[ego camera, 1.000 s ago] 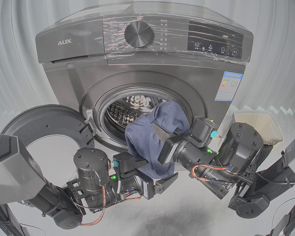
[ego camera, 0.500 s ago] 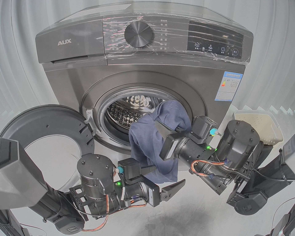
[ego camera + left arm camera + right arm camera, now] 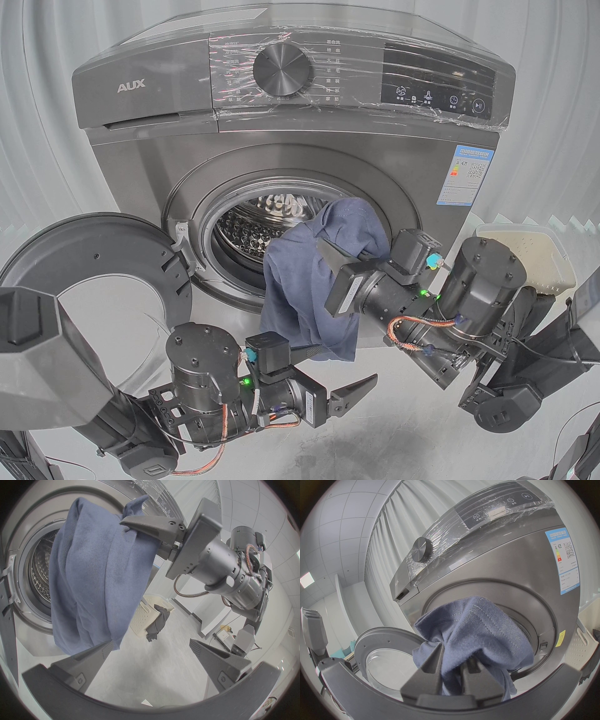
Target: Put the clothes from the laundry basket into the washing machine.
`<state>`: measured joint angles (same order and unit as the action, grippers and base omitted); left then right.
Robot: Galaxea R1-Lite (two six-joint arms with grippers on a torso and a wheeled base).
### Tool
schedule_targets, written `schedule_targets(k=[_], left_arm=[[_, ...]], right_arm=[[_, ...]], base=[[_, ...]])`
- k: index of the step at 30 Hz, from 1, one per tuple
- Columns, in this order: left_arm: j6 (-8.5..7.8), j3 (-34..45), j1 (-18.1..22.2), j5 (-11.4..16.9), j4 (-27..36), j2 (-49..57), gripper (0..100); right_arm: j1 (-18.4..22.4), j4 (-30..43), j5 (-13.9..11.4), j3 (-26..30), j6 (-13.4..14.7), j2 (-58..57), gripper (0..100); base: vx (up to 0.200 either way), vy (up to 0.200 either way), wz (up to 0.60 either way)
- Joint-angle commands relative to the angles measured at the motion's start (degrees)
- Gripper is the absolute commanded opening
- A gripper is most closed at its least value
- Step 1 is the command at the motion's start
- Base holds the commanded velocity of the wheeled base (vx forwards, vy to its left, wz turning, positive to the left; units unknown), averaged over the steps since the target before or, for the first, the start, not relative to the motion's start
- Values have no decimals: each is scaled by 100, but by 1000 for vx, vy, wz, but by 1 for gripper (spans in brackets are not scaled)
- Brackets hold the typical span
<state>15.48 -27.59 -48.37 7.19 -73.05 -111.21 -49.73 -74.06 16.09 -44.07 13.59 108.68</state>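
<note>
A blue garment [image 3: 312, 275] hangs in front of the washing machine's open drum [image 3: 253, 228], its top level with the opening and its hem below the rim. My right gripper [image 3: 332, 251] is shut on the garment's upper part; the right wrist view shows cloth [image 3: 478, 627] bunched between the fingers of this gripper [image 3: 453, 669]. My left gripper [image 3: 340, 374] stands open just below and in front of the hem, holding nothing; its own wrist view shows this gripper [image 3: 150, 658] under the cloth [image 3: 90, 573]. The cream laundry basket [image 3: 531, 250] stands right of the machine.
The round machine door [image 3: 94, 250] is swung open to the left, close to my left arm. A dark garment [image 3: 157, 622] hangs over the edge of the basket [image 3: 140, 617]. Bare grey floor [image 3: 387, 431] lies in front of the machine.
My left gripper has moved slightly away from the garment's hem, staying open. My right gripper has held the garment in nearly the same place.
</note>
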Motion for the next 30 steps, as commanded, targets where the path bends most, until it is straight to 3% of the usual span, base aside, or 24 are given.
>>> schedule_targets(k=[1,30], left_arm=[[7,-107,30,-25,-245,-419,100],[16,-862,241,-51,-412,-726,100]], right_arm=[[-28,-12,-1,-5,-6,-5,0],[-64,-47,-1,-5,3,39,0]], base=[[0,0,0],[0,0,0]])
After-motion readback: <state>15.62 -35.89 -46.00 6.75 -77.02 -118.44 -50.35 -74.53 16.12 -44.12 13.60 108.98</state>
